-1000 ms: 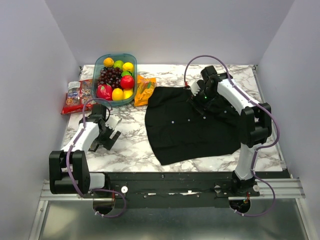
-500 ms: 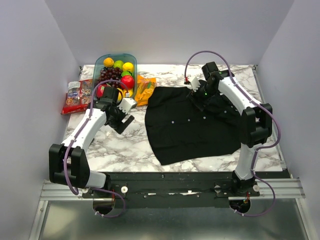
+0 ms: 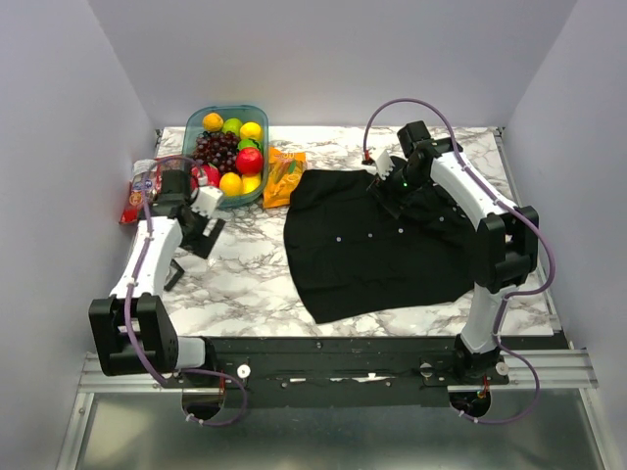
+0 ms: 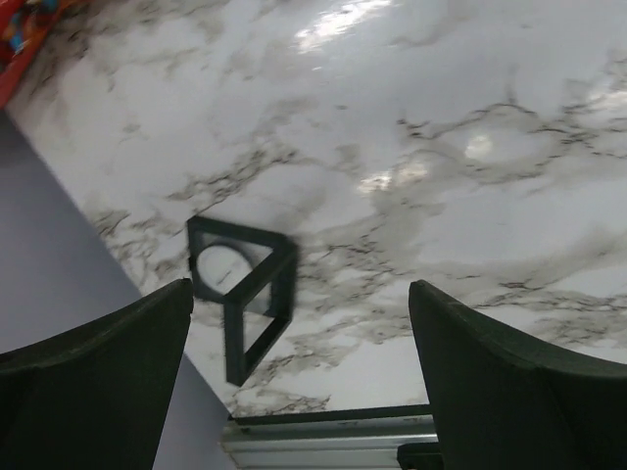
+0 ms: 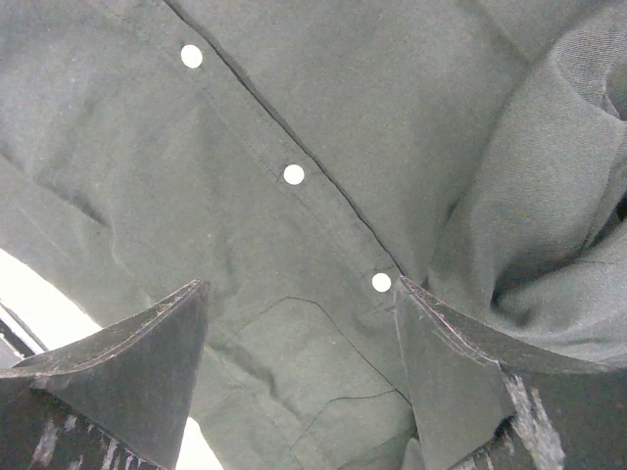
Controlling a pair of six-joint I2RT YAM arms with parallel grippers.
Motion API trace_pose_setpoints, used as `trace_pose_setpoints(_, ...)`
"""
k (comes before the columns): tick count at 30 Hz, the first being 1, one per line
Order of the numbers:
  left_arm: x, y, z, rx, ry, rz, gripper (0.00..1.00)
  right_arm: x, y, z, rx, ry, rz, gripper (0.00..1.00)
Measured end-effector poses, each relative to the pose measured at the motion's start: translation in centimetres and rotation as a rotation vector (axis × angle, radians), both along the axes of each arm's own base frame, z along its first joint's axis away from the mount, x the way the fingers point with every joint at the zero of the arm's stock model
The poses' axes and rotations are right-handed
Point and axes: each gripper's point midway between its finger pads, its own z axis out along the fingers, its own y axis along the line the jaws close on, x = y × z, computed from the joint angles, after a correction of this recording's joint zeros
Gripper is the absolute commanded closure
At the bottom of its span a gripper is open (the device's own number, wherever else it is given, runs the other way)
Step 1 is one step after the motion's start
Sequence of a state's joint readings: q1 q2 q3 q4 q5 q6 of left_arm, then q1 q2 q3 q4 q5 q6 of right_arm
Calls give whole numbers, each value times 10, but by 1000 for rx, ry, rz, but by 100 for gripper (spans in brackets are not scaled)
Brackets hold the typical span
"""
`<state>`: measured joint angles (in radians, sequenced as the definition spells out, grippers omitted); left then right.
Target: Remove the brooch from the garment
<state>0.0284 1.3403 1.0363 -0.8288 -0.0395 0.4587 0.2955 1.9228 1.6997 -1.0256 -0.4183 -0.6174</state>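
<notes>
**Two grippers standing spread, black shirt lying under the right one**

Both grippers are holding nothing. The right gripper (image 5: 301, 286) is hovering close over the garment (image 3: 372, 255), its fingers standing wide apart with cloth showing in the gap. Three tiny white buttons (image 5: 294, 174) are running in a slanted line away from that gap, the nearest one sitting just beside the right-hand finger. A stitched pocket outline (image 5: 323, 377) is lying directly between the fingers, and a bunched fold of cloth (image 5: 549, 196) is rising beyond the right-hand finger. The brooch is not showing clearly in any view, so I cannot tell where on the shirt it is sitting.

The left gripper (image 3: 203, 227) is hanging over bare marble counter (image 3: 245, 284), well apart from the garment, its fingers also spread wide. A small black frame (image 4: 240, 284) is lying on the counter under it, nearer the left-hand finger. In the overhead view a tub of fruit (image 3: 263, 127) is sitting just beyond this gripper, with a red snack packet (image 3: 142, 196) to its outer side and an orange packet (image 3: 284, 176) lying between the tub and the garment.
</notes>
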Motion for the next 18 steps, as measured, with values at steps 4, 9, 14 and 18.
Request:
trace_pose_setpoints(4,6,44,19,47,-57,141,16,0,1,0,4,1,0,17)
trace_pose_setpoints(9,2,73,20,85,-46,225,36,-1,2,0,11,9,-7,17)
trace_pose_setpoints(14,-11,92,6,124,19,264,49,-1,3,1,15,12,-9,17)
trace_pose_setpoints(18,-24,96,-7,148,70,263,56,-1,3,1,15,12,-9,17)
